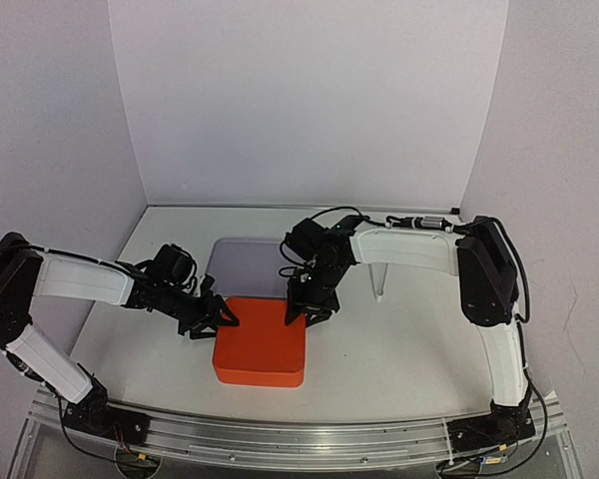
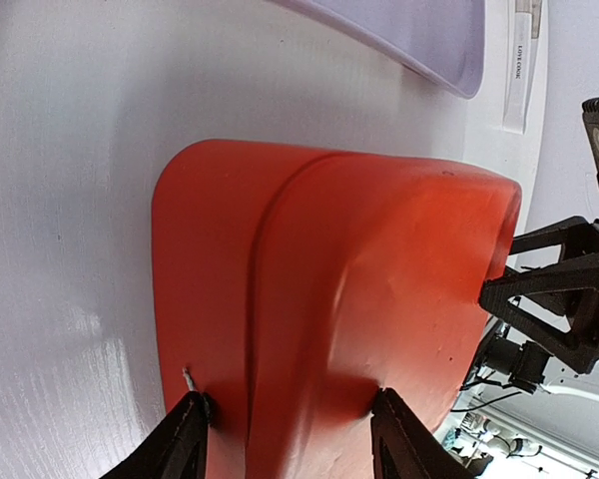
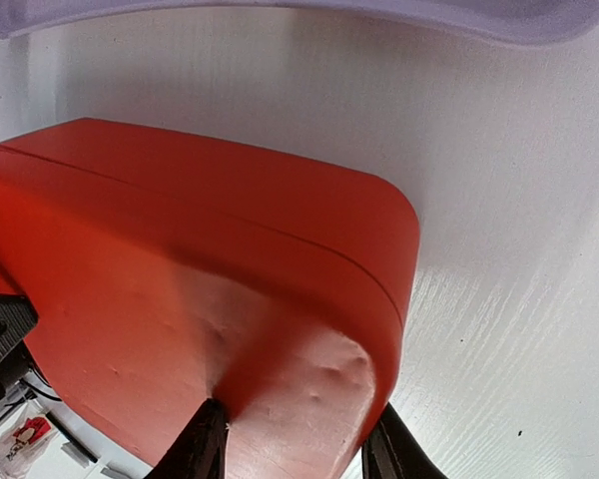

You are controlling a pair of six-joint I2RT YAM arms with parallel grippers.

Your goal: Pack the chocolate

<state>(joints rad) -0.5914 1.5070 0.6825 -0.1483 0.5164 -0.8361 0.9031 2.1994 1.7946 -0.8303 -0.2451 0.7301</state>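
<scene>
A closed orange-red box (image 1: 261, 340) lies on the white table in front of both arms. No chocolate shows; whatever is in the box is hidden by its lid. My left gripper (image 1: 217, 317) is part shut on the box's left edge; in the left wrist view (image 2: 290, 429) its fingertips (image 2: 192, 424) touch the box (image 2: 359, 259), one on the side and one on the top. My right gripper (image 1: 306, 311) is part shut on the box's far right corner; in the right wrist view (image 3: 295, 444) its fingers straddle that corner of the box (image 3: 210, 249), one pressing on the lid.
A flat lavender tray (image 1: 248, 261) lies just behind the box, also seen in the wrist views (image 2: 419, 35) (image 3: 299, 15). A slim white labelled item (image 1: 379, 279) stands to the right of the tray. White walls enclose the table on three sides.
</scene>
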